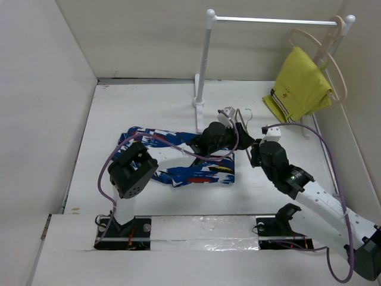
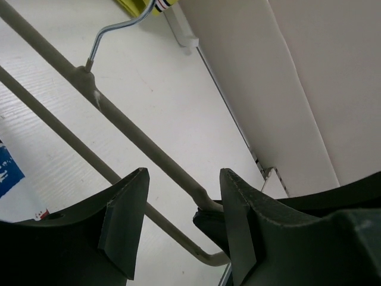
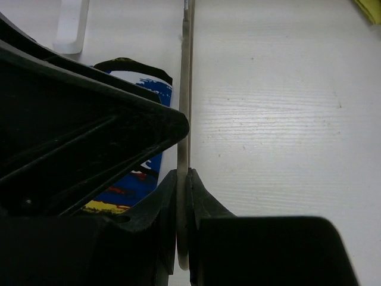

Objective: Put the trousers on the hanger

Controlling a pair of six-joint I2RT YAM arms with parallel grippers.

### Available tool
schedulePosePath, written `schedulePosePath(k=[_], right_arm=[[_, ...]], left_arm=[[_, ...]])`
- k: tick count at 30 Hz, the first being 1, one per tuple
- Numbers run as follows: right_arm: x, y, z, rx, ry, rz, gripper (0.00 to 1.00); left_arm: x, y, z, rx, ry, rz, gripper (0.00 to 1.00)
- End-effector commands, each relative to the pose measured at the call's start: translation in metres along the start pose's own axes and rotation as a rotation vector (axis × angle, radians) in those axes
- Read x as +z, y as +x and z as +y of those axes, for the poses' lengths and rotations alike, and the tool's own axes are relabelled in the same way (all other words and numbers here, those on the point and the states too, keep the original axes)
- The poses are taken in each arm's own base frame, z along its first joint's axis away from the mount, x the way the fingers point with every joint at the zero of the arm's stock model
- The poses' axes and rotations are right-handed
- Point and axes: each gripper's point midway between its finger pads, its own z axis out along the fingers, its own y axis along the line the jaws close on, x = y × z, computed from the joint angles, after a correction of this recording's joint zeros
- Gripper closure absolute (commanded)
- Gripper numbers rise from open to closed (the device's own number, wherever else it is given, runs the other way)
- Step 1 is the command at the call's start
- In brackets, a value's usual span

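Right wrist: hanger (image 3: 186,89) runs off the top edge. Left wrist: I see only a corner of the trousers (image 2: 7,171).

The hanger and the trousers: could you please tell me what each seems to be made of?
Hanger: probably metal wire under a matte grey coating; its hook shows bare, shiny metal. Trousers: thin printed fabric, matte; they lie limp and flat. The fibre cannot be told.
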Motion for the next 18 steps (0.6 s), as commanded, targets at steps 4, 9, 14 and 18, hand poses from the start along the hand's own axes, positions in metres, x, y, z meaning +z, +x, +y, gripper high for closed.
schedulePosePath(k=[4, 9, 14, 18], right_arm=[[-0.003, -0.019, 0.001, 0.071, 0.024, -0.101, 1.0], [-0.001, -0.017, 0.008, 0.089, 0.01, -0.118, 1.0], [0.002, -0.008, 0.015, 0.065, 0.007, -0.101, 1.0], [0.003, 0.0, 0.019, 0.044, 0.006, -0.076, 0.98]], left_arm=[[0.01, -0.014, -0.027, -0.049, 0.062, -0.02, 0.52], [0.02, -0.001, -0.024, -0.079, 0.064, 0.007, 0.52], [0.022, 0.007, -0.02, -0.102, 0.076, 0.02, 0.64], [0.021, 0.016, -0.011, -0.101, 0.056, 0.034, 0.69]])
